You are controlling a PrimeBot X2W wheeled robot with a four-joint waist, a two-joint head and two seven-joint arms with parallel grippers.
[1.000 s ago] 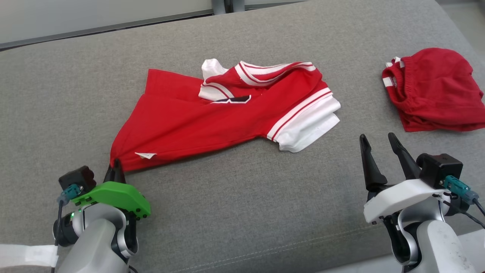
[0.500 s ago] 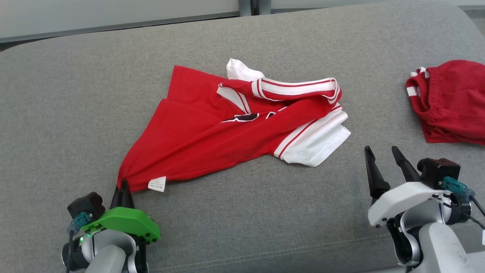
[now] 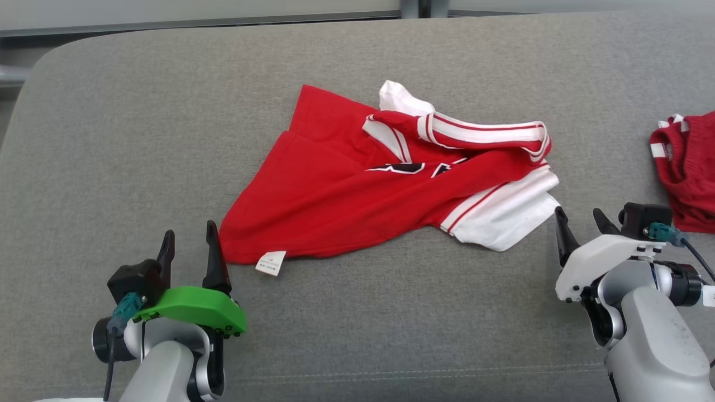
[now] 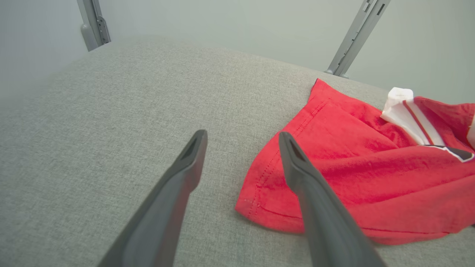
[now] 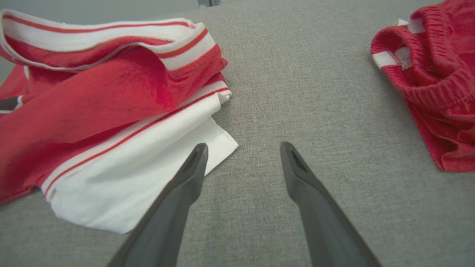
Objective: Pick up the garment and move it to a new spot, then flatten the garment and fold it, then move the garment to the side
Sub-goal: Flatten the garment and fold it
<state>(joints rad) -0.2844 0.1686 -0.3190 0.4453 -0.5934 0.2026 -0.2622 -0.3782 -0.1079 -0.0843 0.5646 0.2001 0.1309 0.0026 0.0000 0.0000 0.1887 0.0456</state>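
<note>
The red-and-white jersey (image 3: 346,201) is seen crumpled mid grey cushion (image 3: 111,139). The left gripper (image 3: 190,248) is spread wide, nothing held, just beside the hem corner (image 3: 234,251). The right gripper (image 3: 580,220) is opened wide too, empty, near the white sleeve (image 3: 503,218).

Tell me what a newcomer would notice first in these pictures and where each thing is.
A crumpled red and white shirt lies in the middle of the grey cushion. A second red garment sits bunched at the right edge. The green-shelled left gripper stands open beside the shirt's near-left corner, not holding it.
</note>
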